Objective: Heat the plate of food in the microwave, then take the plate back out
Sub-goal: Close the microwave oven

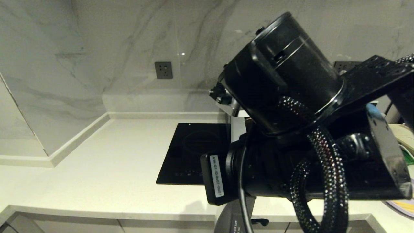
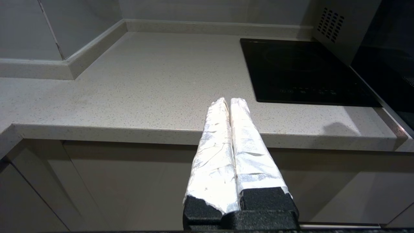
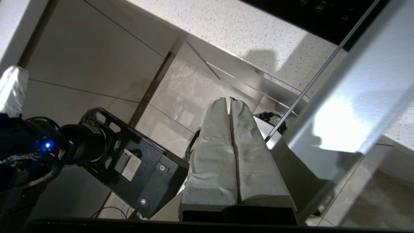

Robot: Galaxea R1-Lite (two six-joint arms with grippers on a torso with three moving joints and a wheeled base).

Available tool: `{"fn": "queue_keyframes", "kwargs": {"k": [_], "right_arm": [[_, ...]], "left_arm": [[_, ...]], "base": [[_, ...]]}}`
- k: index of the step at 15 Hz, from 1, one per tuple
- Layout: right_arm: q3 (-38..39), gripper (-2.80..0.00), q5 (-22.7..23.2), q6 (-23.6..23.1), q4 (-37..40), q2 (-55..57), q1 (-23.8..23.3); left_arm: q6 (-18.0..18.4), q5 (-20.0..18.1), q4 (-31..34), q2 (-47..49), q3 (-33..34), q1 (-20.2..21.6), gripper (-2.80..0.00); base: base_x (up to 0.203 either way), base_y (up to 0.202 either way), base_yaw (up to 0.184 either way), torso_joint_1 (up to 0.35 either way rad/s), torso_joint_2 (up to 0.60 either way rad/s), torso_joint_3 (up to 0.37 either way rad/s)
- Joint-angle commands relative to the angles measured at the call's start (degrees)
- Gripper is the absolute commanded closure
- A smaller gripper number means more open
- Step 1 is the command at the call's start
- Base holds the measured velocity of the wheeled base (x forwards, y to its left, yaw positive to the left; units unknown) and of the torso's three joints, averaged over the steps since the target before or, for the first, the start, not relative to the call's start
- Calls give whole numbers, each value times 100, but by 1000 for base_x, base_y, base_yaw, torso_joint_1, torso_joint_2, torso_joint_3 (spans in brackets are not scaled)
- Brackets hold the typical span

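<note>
While the right arm (image 1: 291,129) fills the head view in front of the microwave (image 2: 372,42), its right claw (image 3: 230,101) is clenched on nothing, well above the tabletop (image 2: 145,81) height. Beside the cooktop (image 2: 300,71), the left claw (image 2: 229,102) is likewise clenched and empty. Right of the cooktop, a sliver of the plate of food (image 1: 404,205) peeks out.

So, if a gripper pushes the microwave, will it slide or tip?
Probably neither. The microwave looks like a big metal-sided box, so it is likely heavy and hard to shift. It seems to rest flat on the counter, so tipping seems unlikely.
</note>
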Motion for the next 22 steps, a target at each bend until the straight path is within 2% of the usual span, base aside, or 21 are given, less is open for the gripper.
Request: {"fn": "queue_keyframes", "kwargs": {"k": [1, 5, 7, 10, 12, 16, 18, 20, 22], "right_arm": [[65, 0, -20, 29, 33, 82, 28], [546, 0, -419, 74, 275, -200, -52], [817, 0, -637, 288, 285, -479, -249], [979, 0, -900, 376, 293, -796, -988], [1243, 0, -1522, 592, 282, -964, -1515], [1279, 0, -1922, 791, 272, -1188, -2398], [1318, 0, -2674, 924, 152, -1188, -2592], [1393, 0, -2601, 968, 139, -1307, -2599], [1407, 0, -2591, 1040, 125, -1261, -2930]], "left_arm": [[-8, 2, -4, 0, 1, 2, 0], [-4, 2, -4, 0, 1, 2, 0], [-4, 2, -4, 0, 1, 2, 0], [-4, 2, -4, 0, 1, 2, 0], [-4, 2, -4, 0, 1, 2, 0], [-4, 2, -4, 0, 1, 2, 0], [-12, 2, -4, 0, 1, 2, 0], [-5, 2, -4, 0, 1, 2, 0], [-4, 2, -4, 0, 1, 2, 0]], "base": [[0, 0, 0, 0, 0, 0], [0, 0, 0, 0, 0, 0], [0, 0, 0, 0, 0, 0], [0, 0, 0, 0, 0, 0], [0, 0, 0, 0, 0, 0], [0, 0, 0, 0, 0, 0], [0, 0, 0, 0, 0, 0], [0, 0, 0, 0, 0, 0], [0, 0, 0, 0, 0, 0]]}}
